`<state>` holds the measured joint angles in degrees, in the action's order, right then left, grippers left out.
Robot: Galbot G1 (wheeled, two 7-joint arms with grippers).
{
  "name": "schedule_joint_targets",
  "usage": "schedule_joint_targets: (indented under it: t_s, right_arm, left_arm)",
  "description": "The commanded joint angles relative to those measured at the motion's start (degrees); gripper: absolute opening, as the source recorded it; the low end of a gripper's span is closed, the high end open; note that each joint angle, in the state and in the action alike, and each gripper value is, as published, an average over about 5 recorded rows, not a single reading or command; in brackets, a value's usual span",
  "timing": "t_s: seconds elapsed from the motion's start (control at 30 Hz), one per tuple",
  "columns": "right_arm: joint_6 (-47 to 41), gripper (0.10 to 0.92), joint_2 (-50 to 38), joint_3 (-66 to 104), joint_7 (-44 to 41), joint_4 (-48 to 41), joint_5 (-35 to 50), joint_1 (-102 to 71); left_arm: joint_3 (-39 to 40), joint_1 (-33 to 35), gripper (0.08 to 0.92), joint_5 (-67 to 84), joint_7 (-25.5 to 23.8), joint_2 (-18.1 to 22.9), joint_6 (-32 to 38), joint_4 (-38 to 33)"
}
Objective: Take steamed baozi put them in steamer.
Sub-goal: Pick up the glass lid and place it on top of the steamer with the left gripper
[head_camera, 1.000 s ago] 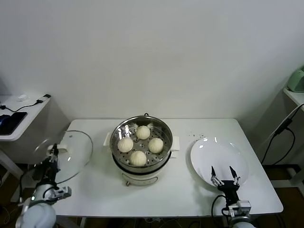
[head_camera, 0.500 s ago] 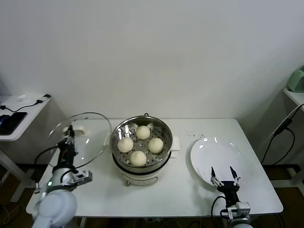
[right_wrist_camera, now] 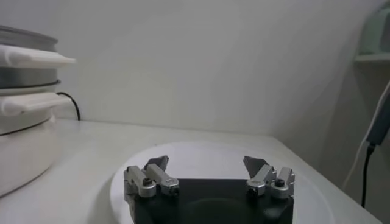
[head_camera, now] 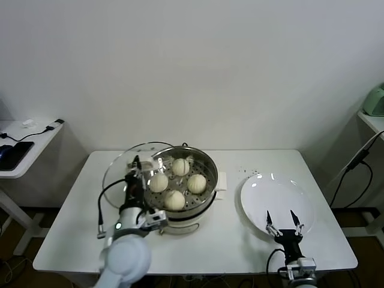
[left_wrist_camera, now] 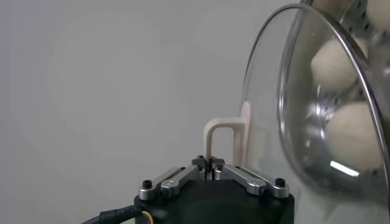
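Several cream-white baozi (head_camera: 174, 199) sit on the perforated tray inside the steel steamer (head_camera: 207, 162) on its cream base. My left gripper (head_camera: 134, 164) is shut on the white handle (left_wrist_camera: 222, 139) of the round glass lid (head_camera: 123, 163), held tilted at the steamer's left rim, partly over it. In the left wrist view the baozi (left_wrist_camera: 355, 134) show through the glass lid (left_wrist_camera: 317, 109). My right gripper (head_camera: 284, 221) is open and empty above the near edge of the white plate (head_camera: 273, 195).
The white plate (right_wrist_camera: 201, 155) is bare, right of the steamer. The steamer's side handle (right_wrist_camera: 33, 56) and a black cord show in the right wrist view. A side table (head_camera: 24, 141) with a dark device stands at far left.
My left gripper has carried the glass lid rightwards from the table's left edge to the steamer's left rim. The right arm has not moved.
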<state>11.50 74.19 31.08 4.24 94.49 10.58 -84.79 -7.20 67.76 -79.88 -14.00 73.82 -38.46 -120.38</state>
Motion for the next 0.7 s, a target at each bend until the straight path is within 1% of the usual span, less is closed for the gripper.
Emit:
schedule_joint_targets:
  t_s: [0.03,0.17,0.33,0.5,0.7]
  right_arm:
    - [1.9,0.823,0.1,0.3,0.3,-1.0,0.2,0.0]
    - [2.3,0.823,0.1,0.6,0.4,-1.0,0.7,-0.3]
    - [2.7,0.823,0.0,1.0,0.6,-0.9,0.9,-0.6]
    - [3.3,0.823,0.2,1.1,1.1,-1.1,0.9,-0.7]
    - [3.9,0.823,0.7,1.2,1.5,-1.5,0.7,-0.6]
  left_arm:
    - [12.1,-6.3,0.130,-10.5,-2.8,10.0,-3.7,7.1]
    - [13.1,-6.8,0.130,-12.0,-2.0,13.2,-3.7,10.2]
    - [13.8,-7.1,0.130,-13.0,-1.1,15.2,-3.6,13.1]
    - [13.1,-7.2,0.130,-13.8,-0.6,15.1,-3.3,15.0]
    - [11.5,-6.9,0.130,-15.4,-0.7,13.7,-2.7,15.7]
